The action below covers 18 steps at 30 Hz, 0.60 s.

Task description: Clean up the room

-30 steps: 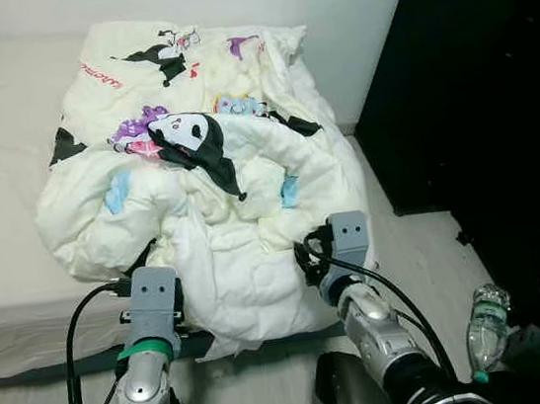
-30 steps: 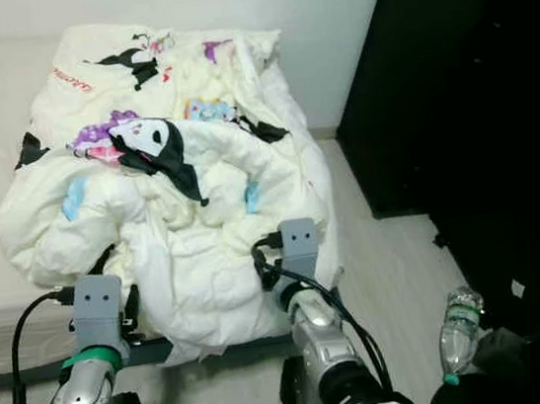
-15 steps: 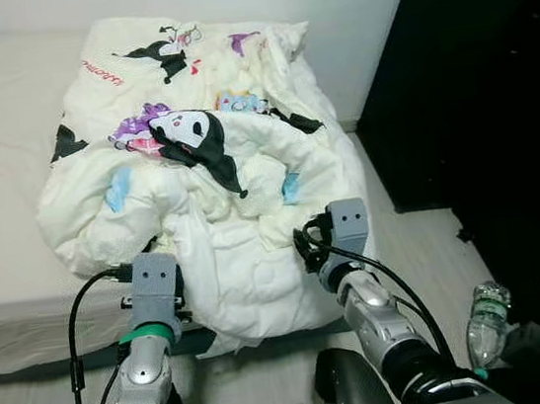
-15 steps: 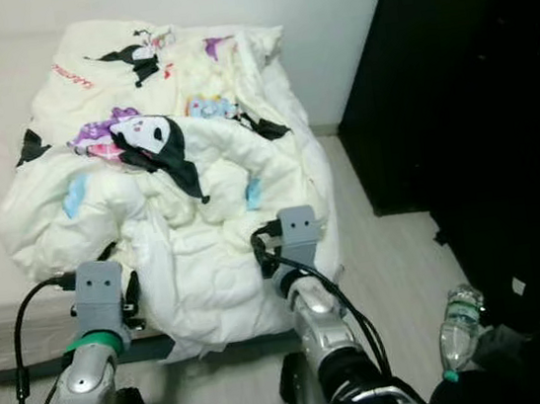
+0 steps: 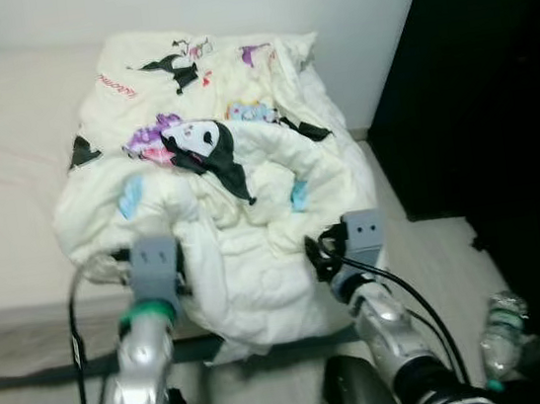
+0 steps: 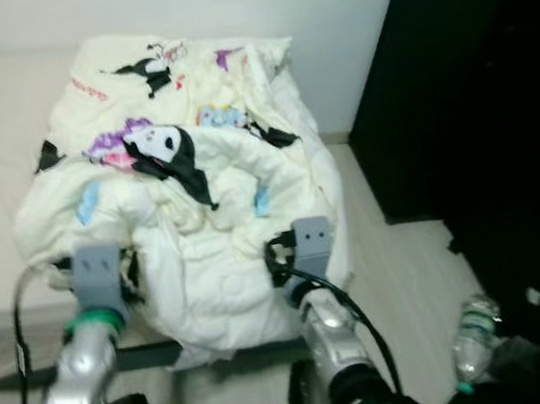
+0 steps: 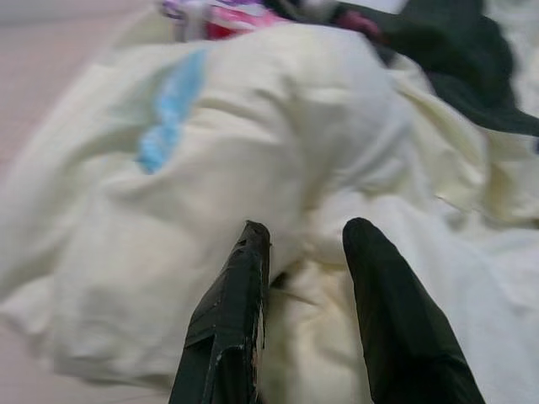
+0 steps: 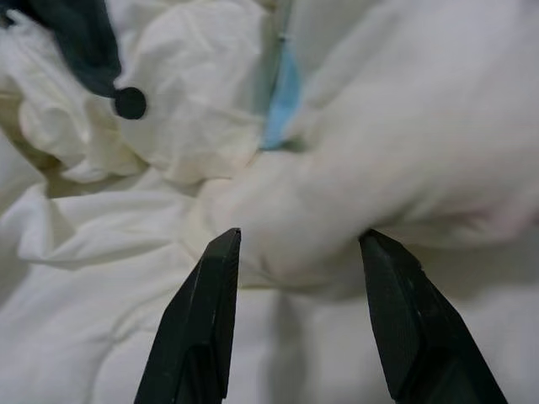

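A big crumpled blanket (image 5: pixel 221 208) lies heaped on the bed (image 5: pixel 10 196), in the middle of the frame. Both arms reach out to grab it for tidying. The left gripper (image 7: pixel 303 244) has its fingers open, tips touching a fold. The right gripper (image 8: pixel 295 248) is open wide around a puffy fold.

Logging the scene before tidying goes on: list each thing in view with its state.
Cream cartoon-print duvet: crumpled in a heap on the bed's end.
Beige mattress: bare.
Clear plastic bottle: on the floor.
Left pincer: open, against a fold.
Right pincer: open around a fold.
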### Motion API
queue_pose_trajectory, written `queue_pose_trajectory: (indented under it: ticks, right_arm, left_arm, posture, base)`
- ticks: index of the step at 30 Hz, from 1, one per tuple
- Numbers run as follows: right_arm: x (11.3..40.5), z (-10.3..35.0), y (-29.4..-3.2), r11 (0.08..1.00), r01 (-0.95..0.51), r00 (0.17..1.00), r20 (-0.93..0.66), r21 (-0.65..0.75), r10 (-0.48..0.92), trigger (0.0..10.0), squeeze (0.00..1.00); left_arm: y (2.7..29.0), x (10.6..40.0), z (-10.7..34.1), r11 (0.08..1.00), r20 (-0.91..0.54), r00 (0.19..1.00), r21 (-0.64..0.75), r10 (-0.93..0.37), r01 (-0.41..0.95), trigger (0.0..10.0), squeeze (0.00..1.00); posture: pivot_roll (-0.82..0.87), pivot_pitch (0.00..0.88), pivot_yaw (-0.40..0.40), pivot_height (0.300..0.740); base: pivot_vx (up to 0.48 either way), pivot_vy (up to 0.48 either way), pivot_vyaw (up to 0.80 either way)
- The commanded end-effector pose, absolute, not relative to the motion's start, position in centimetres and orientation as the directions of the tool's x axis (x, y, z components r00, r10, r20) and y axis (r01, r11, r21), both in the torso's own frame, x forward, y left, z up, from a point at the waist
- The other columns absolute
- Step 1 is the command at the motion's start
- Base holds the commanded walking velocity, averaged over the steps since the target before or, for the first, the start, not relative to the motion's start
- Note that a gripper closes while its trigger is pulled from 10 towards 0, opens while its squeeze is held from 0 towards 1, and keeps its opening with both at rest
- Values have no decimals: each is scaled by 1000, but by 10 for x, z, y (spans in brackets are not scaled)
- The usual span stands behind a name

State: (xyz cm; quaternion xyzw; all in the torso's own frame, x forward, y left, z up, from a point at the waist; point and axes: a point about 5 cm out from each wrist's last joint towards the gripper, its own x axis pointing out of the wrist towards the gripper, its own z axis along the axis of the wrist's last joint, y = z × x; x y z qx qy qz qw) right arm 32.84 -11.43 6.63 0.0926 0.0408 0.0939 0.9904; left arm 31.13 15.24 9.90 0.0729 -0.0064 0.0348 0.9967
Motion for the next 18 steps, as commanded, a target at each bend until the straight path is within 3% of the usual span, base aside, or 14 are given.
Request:
queue_pose_trajectory:
  ticks: [1, 11, 18]
  right_arm:
    - [324, 65, -117, 969, -179, 981, -51, 171, 190, 10000, 0]
    - [323, 64, -115, 973, -174, 981, -53, 153, 184, 10000, 0]
    - [321, 70, -115, 967, -193, 980, -18, 169, 199, 10000, 0]
  left_arm:
    - [150, 297, 70, 988, -111, 991, 144, 74, -57, 10000, 0]
    - [149, 295, 69, 987, -106, 992, 151, 68, -52, 10000, 0]
    - [149, 296, 69, 987, -101, 993, 151, 63, -47, 10000, 0]
  posture:
    - [16, 28, -45, 592]
    - [16, 17, -41, 592]
    - [15, 13, -39, 621]
  base:
    - [0, 0, 0]
    - [0, 0, 0]
    - [0, 0, 0]
